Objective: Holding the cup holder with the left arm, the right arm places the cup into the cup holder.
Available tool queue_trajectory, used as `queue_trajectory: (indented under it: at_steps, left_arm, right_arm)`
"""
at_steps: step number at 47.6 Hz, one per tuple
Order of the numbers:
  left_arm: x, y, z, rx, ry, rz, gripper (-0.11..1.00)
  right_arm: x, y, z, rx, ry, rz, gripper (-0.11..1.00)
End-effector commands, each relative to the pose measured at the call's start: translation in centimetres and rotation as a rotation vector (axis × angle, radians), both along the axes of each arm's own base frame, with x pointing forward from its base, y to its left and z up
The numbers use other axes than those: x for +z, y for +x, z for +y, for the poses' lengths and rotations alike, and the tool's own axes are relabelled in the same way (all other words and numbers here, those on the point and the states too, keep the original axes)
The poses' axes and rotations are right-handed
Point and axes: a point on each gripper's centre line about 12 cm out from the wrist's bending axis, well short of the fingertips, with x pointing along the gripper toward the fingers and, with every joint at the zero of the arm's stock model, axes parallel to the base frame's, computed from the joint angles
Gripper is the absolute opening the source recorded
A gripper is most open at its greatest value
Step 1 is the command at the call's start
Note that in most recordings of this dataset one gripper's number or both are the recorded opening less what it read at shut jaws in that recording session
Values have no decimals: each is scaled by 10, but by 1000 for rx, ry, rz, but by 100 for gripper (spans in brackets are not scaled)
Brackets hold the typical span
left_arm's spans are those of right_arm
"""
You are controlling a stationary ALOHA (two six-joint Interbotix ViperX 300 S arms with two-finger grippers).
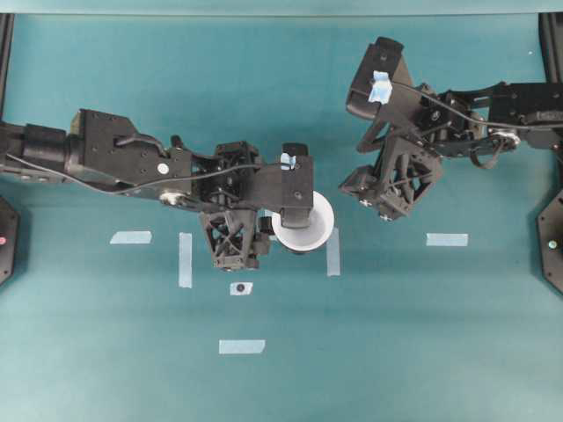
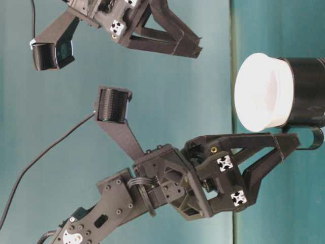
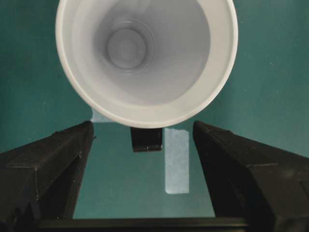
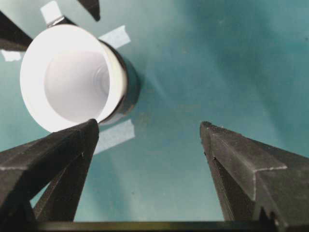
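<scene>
The left claw [image 1: 264,251] stands released beside the cup holder [image 2: 307,91], its stubby tab [image 3: 146,139] visible in the left wrist view. The white cone-shaped cup [image 1: 303,224] sits nested in the glossy black holder on the teal desk [image 1: 396,334]. The right claw [image 1: 374,198] hangs released, well apart.

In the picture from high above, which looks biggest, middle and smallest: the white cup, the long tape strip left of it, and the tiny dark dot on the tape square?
Largest to smallest, in the overhead view:
1. The cup, though the left arm hides part of its rim.
2. The long tape strip.
3. The dark dot, clearly smallest.
</scene>
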Motion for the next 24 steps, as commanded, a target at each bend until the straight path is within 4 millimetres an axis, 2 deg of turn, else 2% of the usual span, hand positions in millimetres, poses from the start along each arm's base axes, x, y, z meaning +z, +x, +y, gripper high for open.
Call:
queue_trajectory:
  at_steps: [1, 8, 24]
  left_arm:
    - [23, 2, -2, -5, 4, -60, 85]
    - [31, 0, -3, -7, 5, -80, 85]
    - [33, -10, -3, -8, 5, -77, 85]
  right_arm:
    - [24, -4, 4, 10, -14, -74, 92]
    - [25, -6, 7, 20, -15, -78, 92]
    - [31, -14, 13, 23, -34, -198, 92]
